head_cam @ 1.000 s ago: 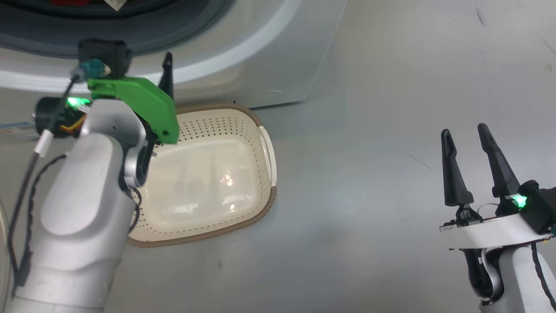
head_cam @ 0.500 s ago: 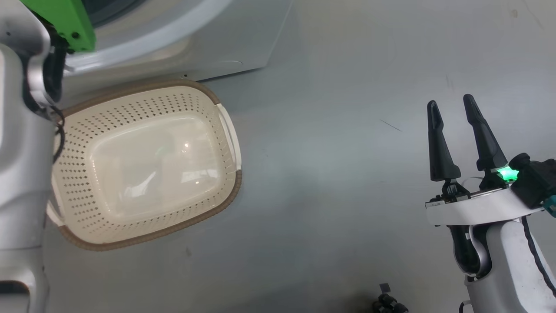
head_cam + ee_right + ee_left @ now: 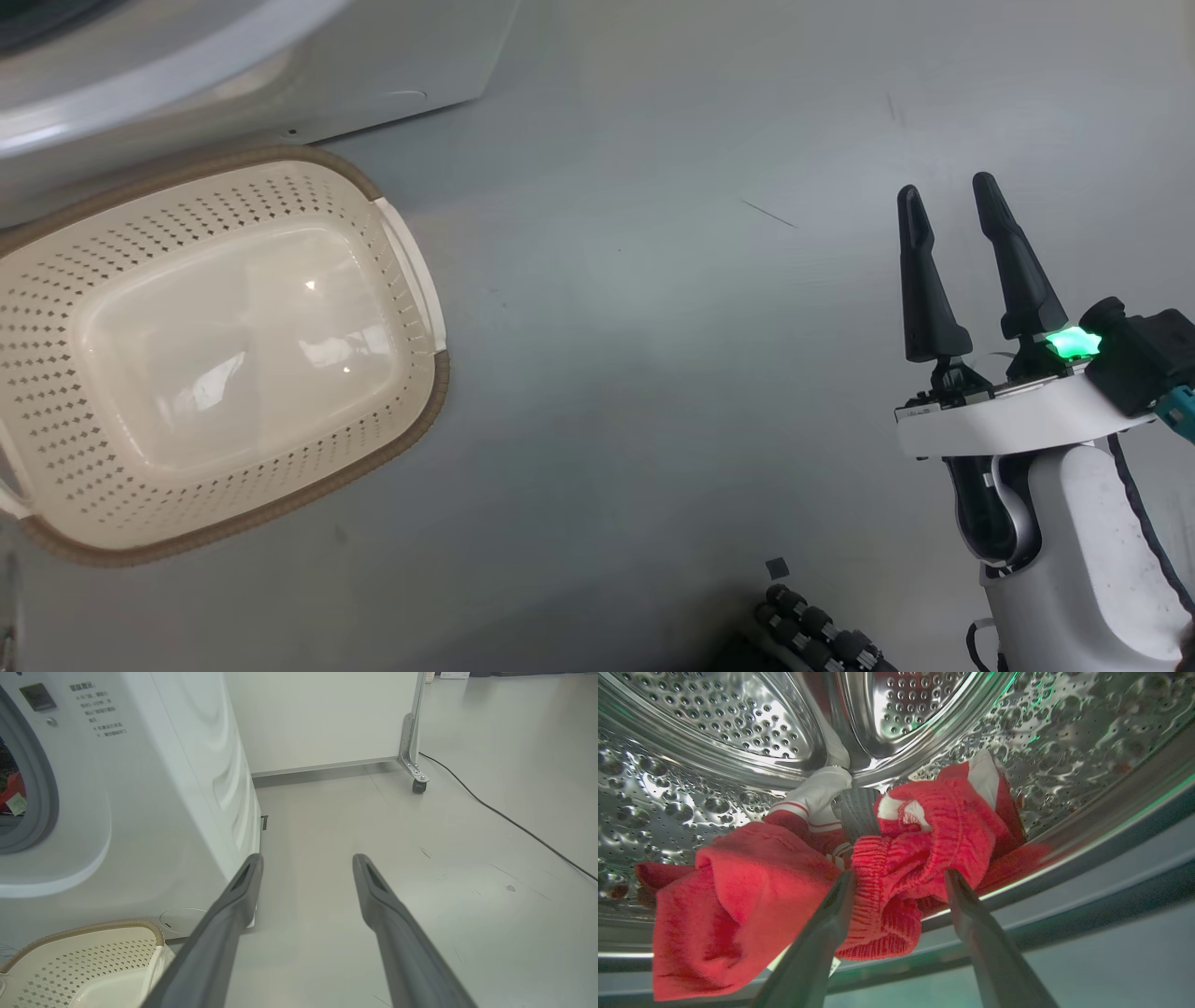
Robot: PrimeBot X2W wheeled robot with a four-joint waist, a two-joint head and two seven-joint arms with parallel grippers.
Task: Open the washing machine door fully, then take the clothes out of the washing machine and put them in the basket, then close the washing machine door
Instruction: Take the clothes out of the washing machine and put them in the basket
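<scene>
1. Washing machine (image 3: 140, 788): big white front-loader, L side of R wrist view. Door out of frame, judged open given L claw inside drum.
2. Steel drum (image 3: 714, 728): perforated, curving all round L wrist view, grey rim along bottom.
3. Grey floor (image 3: 653, 373): under machine & basket.
4. Basket (image 3: 415, 420): cream, perforated, brown rim, on floor just beside machine base. No garment in it yet, so unloading step barely begun.
5. Clothes (image 3: 747, 896): red w/ white stripes, heaped on drum's lower lip, close to opening. Long axis crosswise to fingers, spread L–R across wrist view. Ribbed fold dead ahead of claw, sitting between the two fingers.
6. L claw (image 3: 899, 873): wide, gripping nothing yet, fingers straddling ribbed fold. Touching cloth or just short, can't tell. Nearer arm by far. Likely next: close on fold, draw back out, lower to basket. Risk: thin pinch, rest of heap snagging on rim.
7. R claw (image 3: 948, 187): wide too, holding nothing, over bare floor, well apart from machine & basket. No role in this grab.
8. White tag (image 3: 17, 804): tiny, beside red cloth in opening.
</scene>
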